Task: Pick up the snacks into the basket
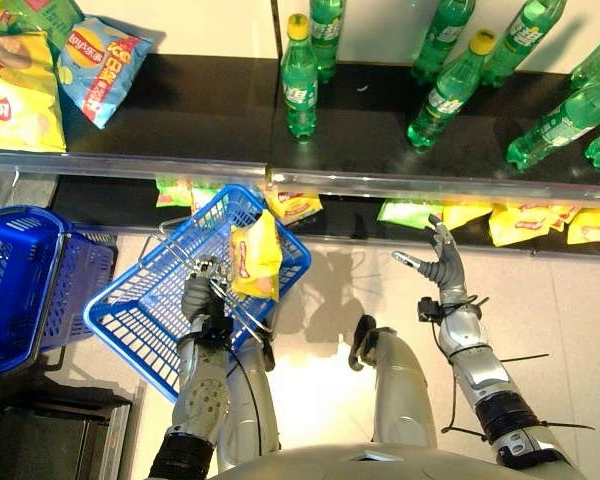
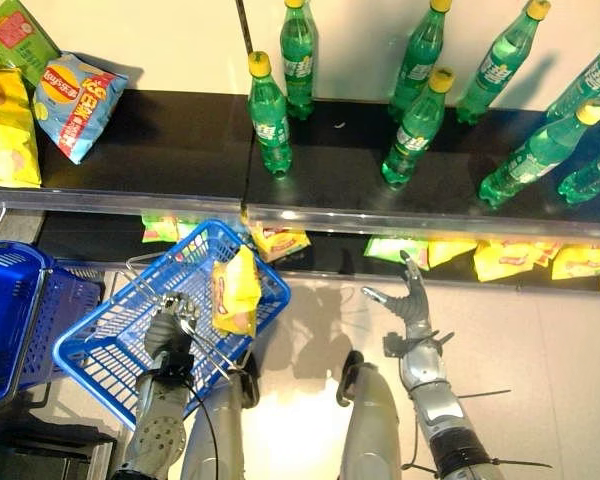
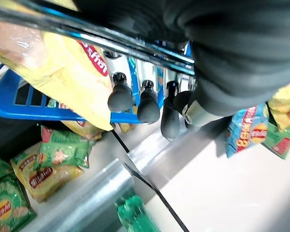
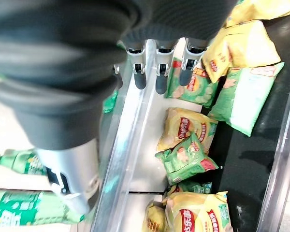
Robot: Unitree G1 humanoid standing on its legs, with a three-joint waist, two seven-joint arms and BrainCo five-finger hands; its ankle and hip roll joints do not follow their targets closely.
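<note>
— Left hand?
— Curled round the wire handle of the blue basket, at about seven o'clock in the eye views. Holding it up, tilted.
— Snack?
— Yellow chip bag lying inside the basket by the handle, just at one o'clock from that hand. Red-and-white round logo on it; lettering too small to read.
— Right hand?
— At four o'clock, raised, fingers spread and straight, holding nothing. Pointed toward the lower shelf.
— On that shelf?
— More yellow and green chip bags in a row, same round logos, print unreadable.
— Further out?
— Green bottles with yellow caps on the upper shelf at twelve to two o'clock; white-and-green labels, not legible. Light-blue chip bag and big yellow bag at ten o'clock. Stack of blue baskets at nine o'clock.
</note>
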